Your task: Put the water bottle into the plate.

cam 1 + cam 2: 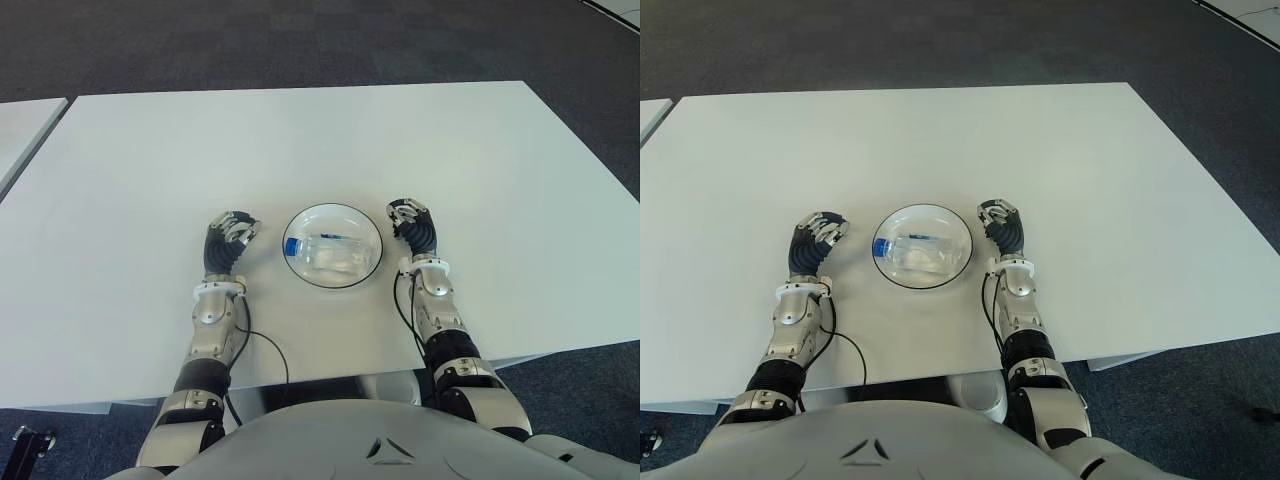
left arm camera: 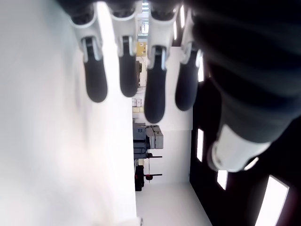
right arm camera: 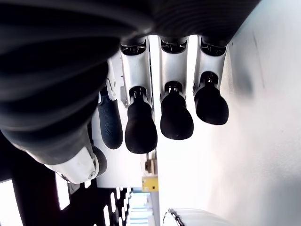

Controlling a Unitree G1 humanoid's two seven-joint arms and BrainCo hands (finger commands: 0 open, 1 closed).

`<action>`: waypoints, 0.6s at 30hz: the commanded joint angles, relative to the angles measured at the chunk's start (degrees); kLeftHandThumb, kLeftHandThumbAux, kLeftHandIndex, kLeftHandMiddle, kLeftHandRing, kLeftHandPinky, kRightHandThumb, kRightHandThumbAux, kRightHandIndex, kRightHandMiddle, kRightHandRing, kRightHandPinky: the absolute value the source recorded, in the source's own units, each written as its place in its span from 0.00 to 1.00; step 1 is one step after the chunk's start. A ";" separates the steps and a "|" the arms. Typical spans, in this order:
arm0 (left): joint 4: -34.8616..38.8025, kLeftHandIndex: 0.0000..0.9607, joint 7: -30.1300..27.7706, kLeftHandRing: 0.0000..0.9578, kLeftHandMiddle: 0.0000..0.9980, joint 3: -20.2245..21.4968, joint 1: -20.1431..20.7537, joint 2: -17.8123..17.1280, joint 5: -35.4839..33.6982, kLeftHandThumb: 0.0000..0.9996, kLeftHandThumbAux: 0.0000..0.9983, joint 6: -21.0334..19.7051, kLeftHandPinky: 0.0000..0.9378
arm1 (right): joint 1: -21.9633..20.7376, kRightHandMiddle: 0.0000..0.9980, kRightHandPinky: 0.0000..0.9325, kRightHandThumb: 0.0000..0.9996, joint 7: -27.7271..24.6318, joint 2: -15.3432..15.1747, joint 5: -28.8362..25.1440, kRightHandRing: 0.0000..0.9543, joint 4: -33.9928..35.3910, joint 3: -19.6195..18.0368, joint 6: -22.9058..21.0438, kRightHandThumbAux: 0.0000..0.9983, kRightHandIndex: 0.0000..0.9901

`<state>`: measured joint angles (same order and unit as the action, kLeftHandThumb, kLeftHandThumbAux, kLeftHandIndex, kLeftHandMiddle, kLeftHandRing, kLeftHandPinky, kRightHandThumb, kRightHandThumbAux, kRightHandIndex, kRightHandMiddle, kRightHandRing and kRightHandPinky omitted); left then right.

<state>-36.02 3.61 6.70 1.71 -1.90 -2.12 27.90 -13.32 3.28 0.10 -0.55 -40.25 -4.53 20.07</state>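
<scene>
A clear water bottle (image 1: 327,251) with a blue cap lies on its side inside the round white plate (image 1: 364,222) near the table's front edge. My left hand (image 1: 230,236) shows just left of the plate, fingers (image 2: 155,96) relaxed and holding nothing. My right hand (image 1: 411,220) shows just right of the plate, its fingers (image 3: 176,115) likewise relaxed and empty. Neither hand touches the bottle or the plate. In the right wrist view only a bit of the plate rim (image 3: 188,215) shows.
The white table (image 1: 300,140) stretches wide behind and to both sides of the plate. A second white table's corner (image 1: 25,125) shows at the far left. Dark carpet (image 1: 300,40) lies beyond.
</scene>
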 commanded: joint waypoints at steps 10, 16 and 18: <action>-2.46 0.45 -0.52 0.47 0.48 -0.37 -2.38 0.71 0.01 0.70 0.72 -3.32 0.47 | 4.16 0.79 0.81 0.70 -0.04 0.59 -0.26 0.81 -3.27 -0.09 -4.38 0.73 0.44; -2.26 0.45 -0.57 0.48 0.48 -0.32 -2.50 0.80 -0.15 0.70 0.72 -3.28 0.48 | 4.25 0.79 0.81 0.70 -0.02 0.64 -0.30 0.81 -3.17 -0.10 -4.39 0.73 0.44; -2.24 0.45 -0.60 0.48 0.48 -0.34 -2.53 0.81 -0.16 0.70 0.72 -3.16 0.48 | 4.27 0.79 0.81 0.70 -0.02 0.66 -0.32 0.81 -3.15 -0.10 -4.37 0.73 0.44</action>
<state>-35.93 3.58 6.61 1.65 -1.91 -2.23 27.81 -13.29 3.24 0.10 -0.56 -40.21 -4.51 20.07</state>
